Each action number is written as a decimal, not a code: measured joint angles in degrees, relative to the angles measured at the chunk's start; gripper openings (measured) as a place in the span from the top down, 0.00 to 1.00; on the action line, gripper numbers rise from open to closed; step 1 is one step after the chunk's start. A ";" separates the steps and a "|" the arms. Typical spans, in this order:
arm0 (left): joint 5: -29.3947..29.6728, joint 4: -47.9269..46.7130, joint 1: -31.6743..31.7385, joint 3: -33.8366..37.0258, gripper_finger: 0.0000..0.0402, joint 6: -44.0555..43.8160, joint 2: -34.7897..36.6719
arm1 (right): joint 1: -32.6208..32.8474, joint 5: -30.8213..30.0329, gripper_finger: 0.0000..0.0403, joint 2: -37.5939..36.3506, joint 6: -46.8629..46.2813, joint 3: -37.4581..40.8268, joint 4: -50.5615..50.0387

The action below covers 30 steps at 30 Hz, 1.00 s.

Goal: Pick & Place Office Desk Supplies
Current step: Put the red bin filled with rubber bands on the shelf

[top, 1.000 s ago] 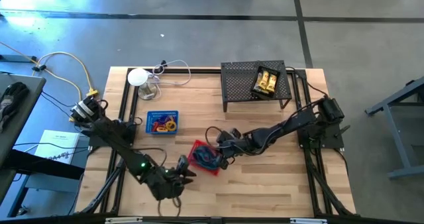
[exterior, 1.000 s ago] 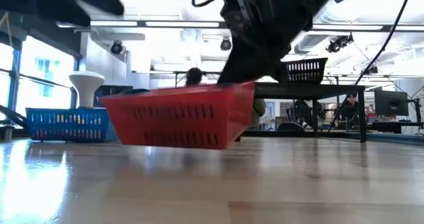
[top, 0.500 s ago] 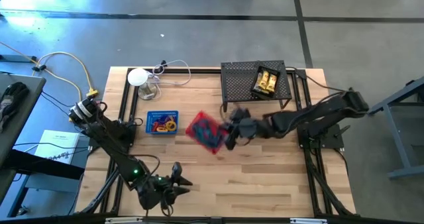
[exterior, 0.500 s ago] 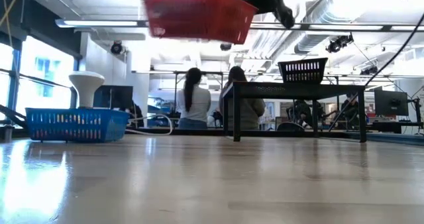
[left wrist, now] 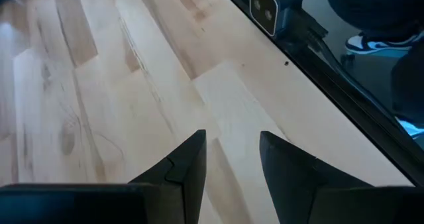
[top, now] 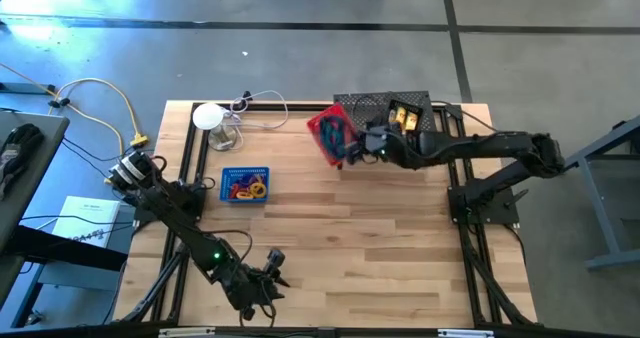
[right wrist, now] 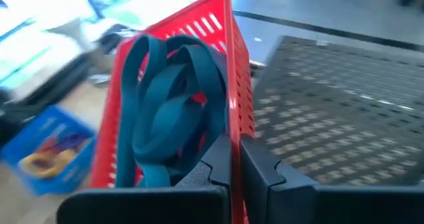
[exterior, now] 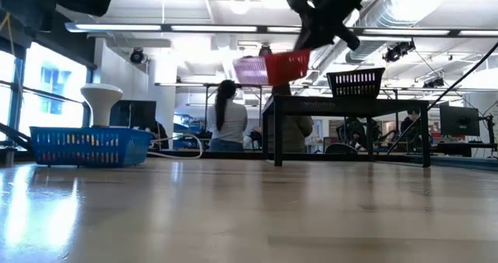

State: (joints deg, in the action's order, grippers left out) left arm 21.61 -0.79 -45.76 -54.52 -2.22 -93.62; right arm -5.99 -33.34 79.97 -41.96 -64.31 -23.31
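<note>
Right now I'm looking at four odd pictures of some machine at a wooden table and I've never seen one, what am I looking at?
Two robot arms work at a wooden table. One camera looks down from above, one sits at table-top height, and one rides on each wrist. The right gripper is shut on the rim of a red basket holding blue elastic loops, carried in the air by the black mesh shelf. The left gripper hangs open and empty near the table's front edge. A blue basket and a white round device rest on the table.

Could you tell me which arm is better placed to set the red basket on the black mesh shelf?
Right: its gripper grips the red basket beside the mesh shelf.
</note>
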 joint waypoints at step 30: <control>-2.91 -2.10 0.02 0.03 0.67 -2.13 0.02 | -1.71 -10.29 0.99 0.13 -13.24 -0.02 -17.08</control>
State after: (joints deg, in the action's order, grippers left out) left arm 18.70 -2.90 -45.74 -54.49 -4.35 -93.60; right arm -7.70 -43.63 80.09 -55.19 -64.34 -40.39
